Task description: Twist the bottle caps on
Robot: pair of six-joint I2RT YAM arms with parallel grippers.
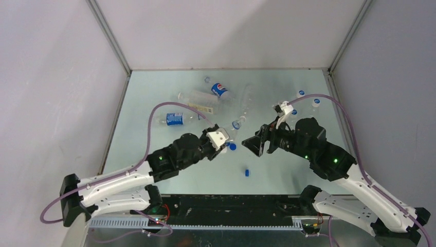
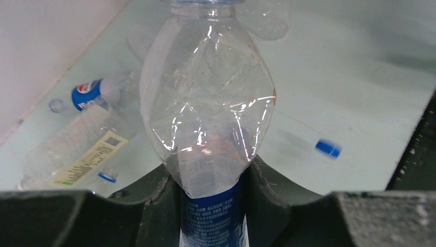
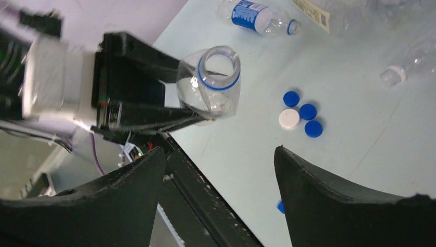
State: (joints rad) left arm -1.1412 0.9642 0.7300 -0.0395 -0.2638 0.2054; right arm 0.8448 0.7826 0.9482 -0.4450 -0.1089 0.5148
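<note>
a clear blue-labelled bottle (image 2: pixel 205 103) is clenched at its lower body by the left end effector (image 2: pixel 211 206). it is raised off the table and tilted so that its uncapped mouth is offered to the right end effector (image 3: pixel 218 154), which is released and carries nothing. the hold is judged to steady the bottle for capping. three blue caps (image 3: pixel 307 111) and a white cap (image 3: pixel 289 119) are clustered on the table (image 1: pixel 277 172). a pepsi-labelled bottle (image 1: pixel 219 89) is left lying at the far side. the table is pale green and smooth, and is enclosed by plain light walls (image 1: pixel 226 31).
</note>
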